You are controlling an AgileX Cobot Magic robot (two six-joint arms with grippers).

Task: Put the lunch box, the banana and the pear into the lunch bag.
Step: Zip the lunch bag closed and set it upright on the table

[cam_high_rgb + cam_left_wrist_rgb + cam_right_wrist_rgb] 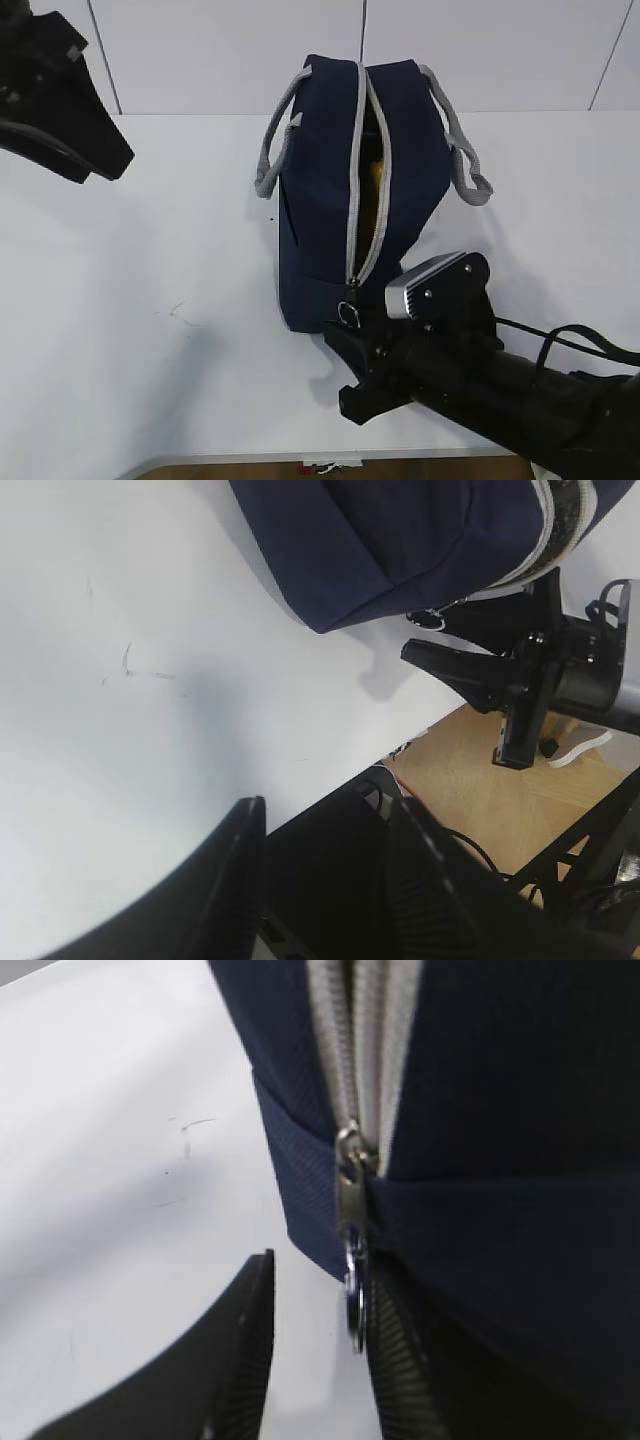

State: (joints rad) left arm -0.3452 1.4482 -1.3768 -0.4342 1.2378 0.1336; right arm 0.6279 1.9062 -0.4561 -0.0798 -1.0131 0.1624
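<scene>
Navy-blue boxy fabric lunch bag (330, 200) stands on the white table (150, 300), its grey zipper running away from the right gripper (315, 1360), whose part-open jaws straddle the ring pull (355, 1305) without clamping it. Something yellow shows inside; the left gripper (325, 880) hangs part-open, empty, well apart.

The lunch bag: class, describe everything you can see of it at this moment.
The lunch bag is a boxy navy fabric bag standing on the white table. Two grey handles flop to either side. Its grey zipper gapes, showing something yellow inside. The slider and ring pull sit at the near end, between the right gripper's black fingers; contact is unclear.
</scene>
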